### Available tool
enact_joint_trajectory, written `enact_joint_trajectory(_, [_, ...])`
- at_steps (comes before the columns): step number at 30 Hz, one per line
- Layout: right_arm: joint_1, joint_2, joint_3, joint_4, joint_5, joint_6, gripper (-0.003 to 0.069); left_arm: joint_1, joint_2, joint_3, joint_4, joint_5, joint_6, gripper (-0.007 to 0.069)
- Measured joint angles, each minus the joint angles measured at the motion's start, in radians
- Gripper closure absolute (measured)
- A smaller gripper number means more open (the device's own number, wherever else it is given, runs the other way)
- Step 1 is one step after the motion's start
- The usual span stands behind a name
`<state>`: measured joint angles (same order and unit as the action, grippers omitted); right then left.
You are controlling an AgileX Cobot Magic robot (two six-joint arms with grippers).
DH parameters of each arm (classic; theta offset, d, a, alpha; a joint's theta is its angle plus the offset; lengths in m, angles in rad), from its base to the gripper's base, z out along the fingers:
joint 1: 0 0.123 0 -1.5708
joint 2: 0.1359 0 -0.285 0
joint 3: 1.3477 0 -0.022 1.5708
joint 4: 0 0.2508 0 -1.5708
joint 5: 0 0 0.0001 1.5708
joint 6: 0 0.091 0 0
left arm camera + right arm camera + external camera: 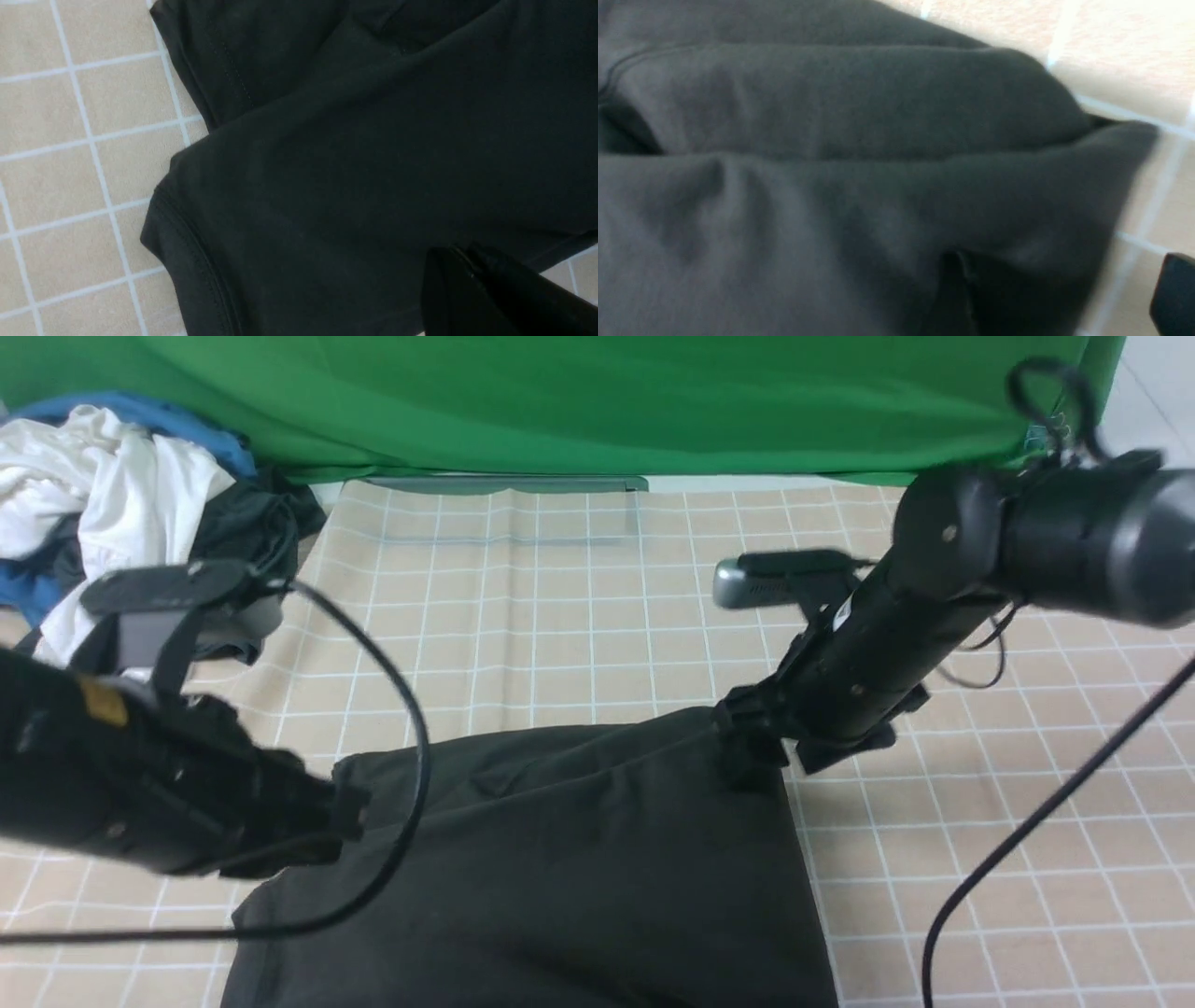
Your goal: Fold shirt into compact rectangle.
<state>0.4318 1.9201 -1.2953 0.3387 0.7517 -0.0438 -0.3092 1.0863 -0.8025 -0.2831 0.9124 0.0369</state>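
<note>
The black shirt lies folded on the checked table cover, near the front in the front view. My left gripper hovers at the shirt's far left corner. In the left wrist view its fingers are pressed together, shut, with nothing seen between them, above the shirt and its stitched hem. My right gripper sits at the shirt's far right corner. It is open in the right wrist view, one finger on the cloth, the other finger over the table cover.
A heap of white, blue and dark clothes lies at the back left. A green backdrop closes off the far side. Black cables loop over the shirt's left part, and another cable crosses the right.
</note>
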Motion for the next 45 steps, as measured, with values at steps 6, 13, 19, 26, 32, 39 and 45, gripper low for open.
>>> enact_joint_trajectory(6, [-0.003,0.041,0.000,0.072,-0.038,-0.102,0.0516,0.000,-0.046,0.019,-0.005,0.000,-0.001,0.0606])
enact_joint_trajectory(13, [-0.097,-0.007,-0.009,0.072,-0.064,-0.097,0.0553,0.000,-0.048,0.019,-0.008,0.006,-0.001,0.0606])
enact_joint_trajectory(19, [-0.205,-0.020,-0.014,0.055,-0.056,-0.080,0.0550,0.000,-0.048,0.019,-0.008,0.006,-0.001,0.0606])
enact_joint_trajectory(26, [-0.221,-0.020,-0.029,0.024,0.001,-0.093,0.0298,0.000,-0.048,0.019,-0.008,-0.015,-0.003,0.0606])
enact_joint_trajectory(32, [-0.221,-0.091,-0.094,-0.155,0.152,-0.095,0.0334,0.000,-0.048,0.019,-0.008,-0.019,0.022,0.0606])
enact_joint_trajectory(39, [-0.223,-0.433,-0.075,-0.251,0.181,-0.028,0.0619,0.000,-0.048,0.019,-0.008,-0.019,0.025,0.0606])
enact_joint_trajectory(45, [-0.223,-0.846,0.081,-0.252,-0.020,0.017,0.0620,0.000,-0.048,0.019,-0.010,-0.032,0.025,0.0606])
